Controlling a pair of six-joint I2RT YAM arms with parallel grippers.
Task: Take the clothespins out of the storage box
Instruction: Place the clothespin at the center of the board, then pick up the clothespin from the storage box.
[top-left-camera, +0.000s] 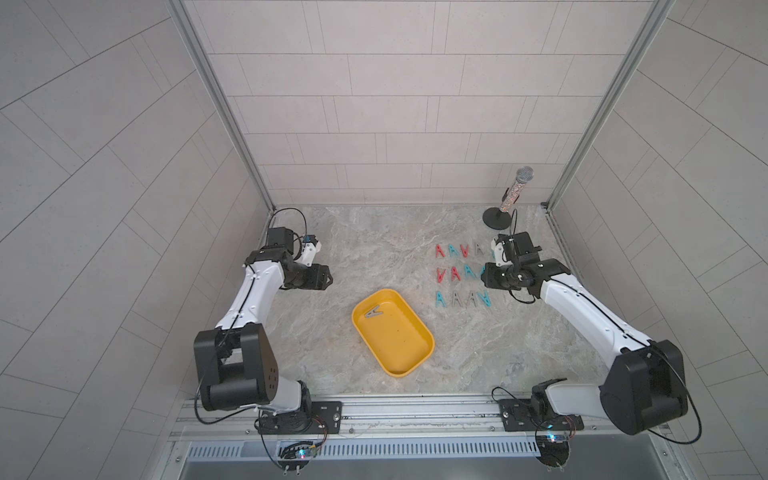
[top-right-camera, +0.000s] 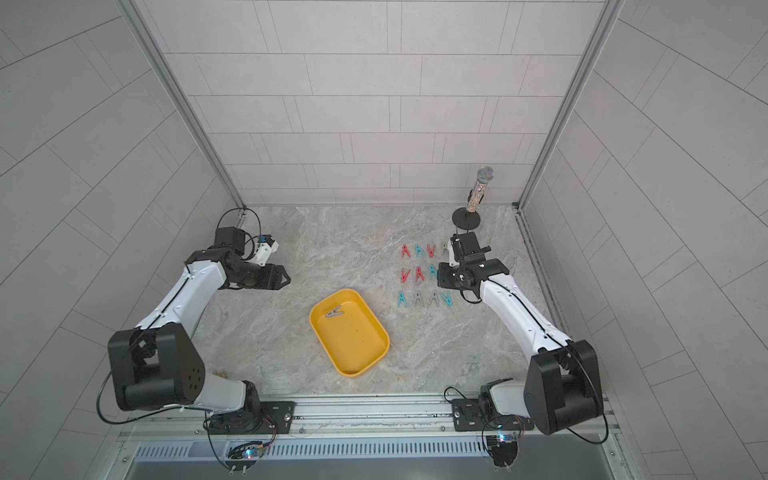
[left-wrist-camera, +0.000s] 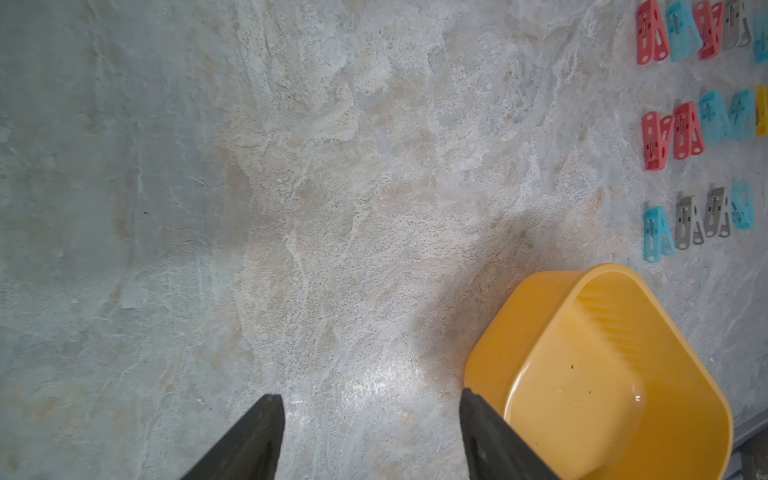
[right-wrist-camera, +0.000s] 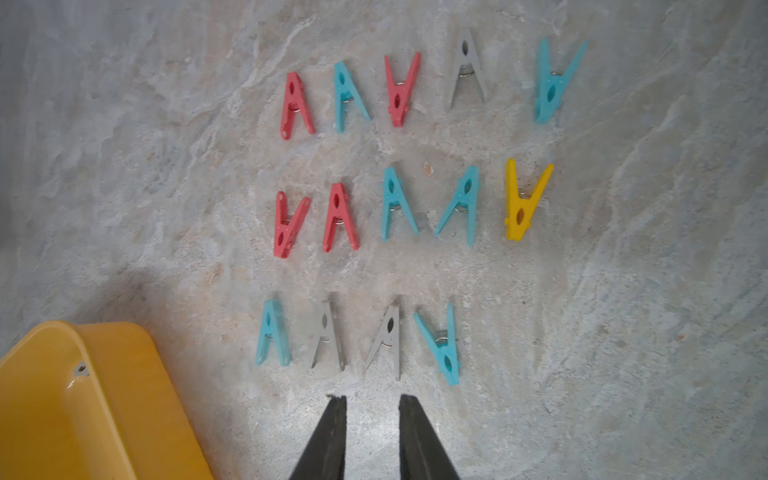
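Note:
The yellow storage box lies mid-table, and one grey clothespin rests in its far left corner. Right of the box, several clothespins in red, teal and grey lie on the table in three rows, with a yellow one among them. My right gripper hovers over these rows, its jaws a little apart and empty. Left of the box, my left gripper stands wide open above bare table with nothing in it. The box and the rows also show in the left wrist view.
A glittery microphone on a black round stand sits at the far right corner. Tiled walls close in the table at the back and both sides. A metal rail runs along the front edge.

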